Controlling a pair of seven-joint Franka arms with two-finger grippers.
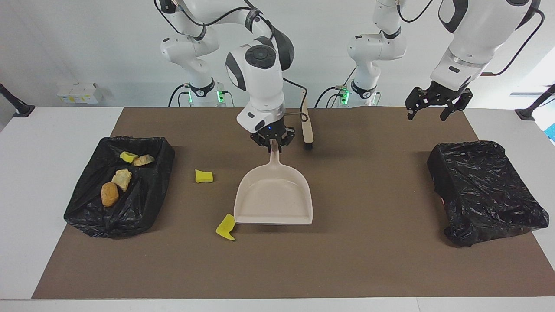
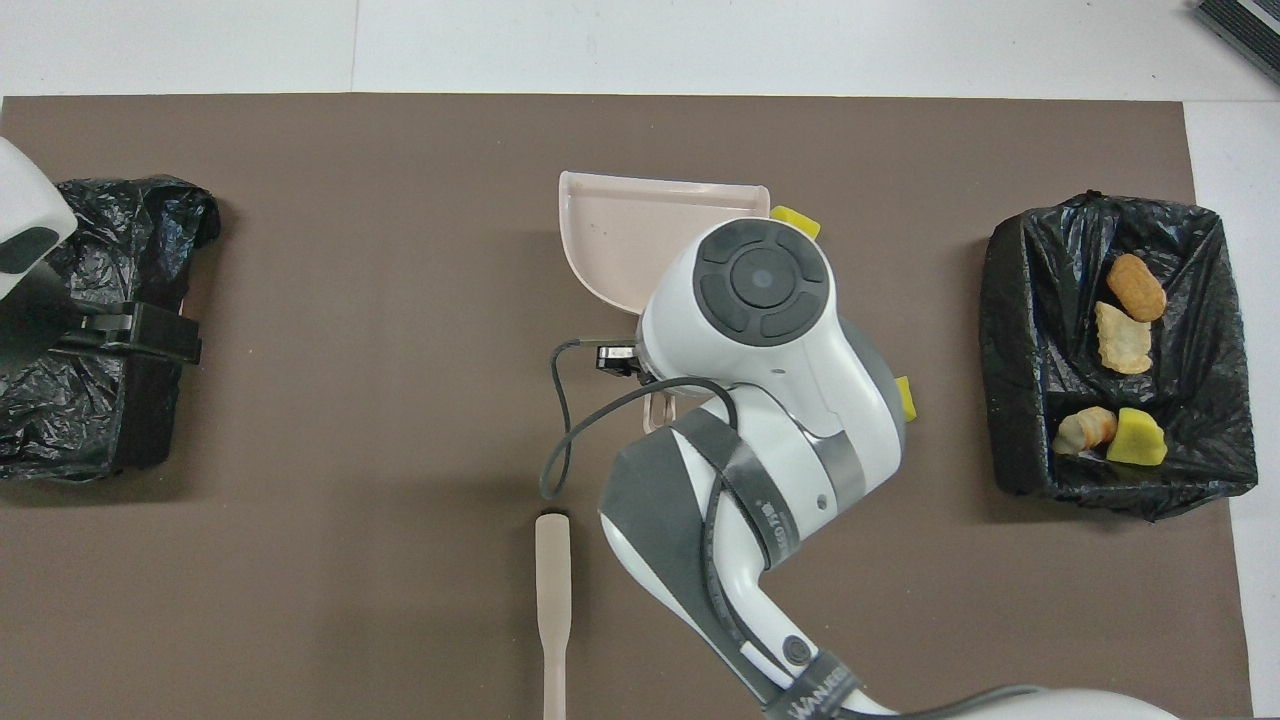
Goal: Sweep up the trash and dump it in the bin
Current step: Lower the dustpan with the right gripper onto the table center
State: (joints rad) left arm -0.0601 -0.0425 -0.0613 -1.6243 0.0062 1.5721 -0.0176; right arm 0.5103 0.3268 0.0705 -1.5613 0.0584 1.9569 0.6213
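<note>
My right gripper [image 1: 273, 145] is shut on the handle of the beige dustpan [image 1: 274, 200], which it holds level and low over the middle of the mat, its lip pointing away from the robots. One yellow piece of trash [image 1: 226, 227] lies at the corner of that lip. Another yellow piece [image 1: 204, 176] lies between the pan and the black-lined bin [image 1: 143, 195] at the right arm's end. Several pieces [image 1: 117, 180] lie in that bin. My left gripper [image 1: 433, 110] hangs open and empty over the mat at the left arm's end.
A second black-lined bin [image 1: 485, 190] stands at the left arm's end. The brush [image 1: 307, 125] lies on the mat close to the robots, just beside my right gripper. In the overhead view my right arm covers part of the dustpan [image 2: 620, 235].
</note>
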